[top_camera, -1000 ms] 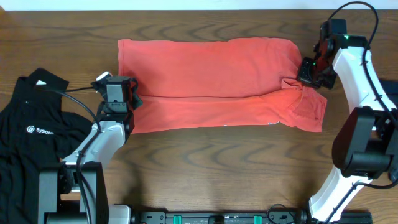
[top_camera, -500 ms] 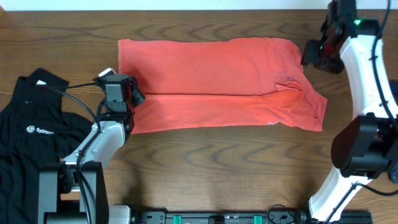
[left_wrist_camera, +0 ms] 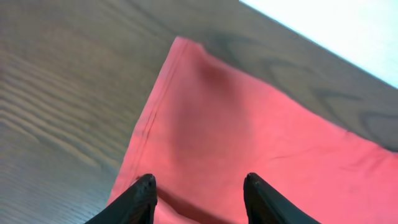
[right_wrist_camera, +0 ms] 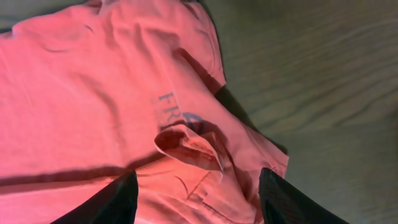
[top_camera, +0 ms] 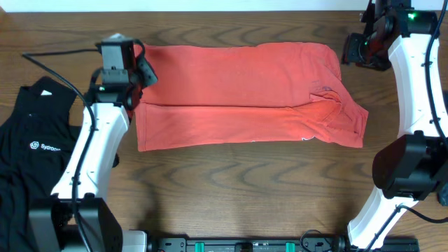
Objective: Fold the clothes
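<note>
Wooden table [top_camera: 245, 182]; left fingers [left_wrist_camera: 140, 199], right fingers [right_wrist_camera: 106, 202] spread empty near T-shirt [top_camera: 238, 77].

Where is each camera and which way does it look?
Overhead: above the table, looking down at the red T-shirt, black shirt, left arm and right arm.
Left wrist: on the left arm, looking past the open left gripper at the red T-shirt's corner.
Right wrist: on the right arm, looking past the open right gripper at its crumpled end.
Shared: all three show the red T-shirt on the table.
</note>
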Controlling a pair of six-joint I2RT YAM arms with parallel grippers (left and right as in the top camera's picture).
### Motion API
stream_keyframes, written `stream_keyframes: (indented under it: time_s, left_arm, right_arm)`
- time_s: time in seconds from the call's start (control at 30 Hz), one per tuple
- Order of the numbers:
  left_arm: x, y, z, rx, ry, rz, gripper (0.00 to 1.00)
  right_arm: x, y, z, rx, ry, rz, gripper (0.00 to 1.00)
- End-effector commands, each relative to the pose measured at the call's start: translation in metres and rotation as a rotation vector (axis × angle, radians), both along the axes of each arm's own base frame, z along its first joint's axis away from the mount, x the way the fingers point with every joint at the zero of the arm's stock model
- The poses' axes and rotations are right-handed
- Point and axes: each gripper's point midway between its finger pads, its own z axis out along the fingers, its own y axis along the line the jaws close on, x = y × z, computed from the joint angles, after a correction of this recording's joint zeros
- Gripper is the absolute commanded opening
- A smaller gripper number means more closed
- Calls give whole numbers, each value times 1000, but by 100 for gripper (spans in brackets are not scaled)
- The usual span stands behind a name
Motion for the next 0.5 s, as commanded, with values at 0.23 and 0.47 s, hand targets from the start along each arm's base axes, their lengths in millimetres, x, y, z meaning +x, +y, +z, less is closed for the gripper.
stream_keyframes:
  time_s: [0.23,0.47]
  left_arm:
    - [-2,2,-36,21,143,-21,46]
    - [-38,-6,-42,-15,270,-55,19]
  right_arm:
    - [-19,9,-59,15,227,52,64]
    - [-30,19,-49,45,247,16,42]
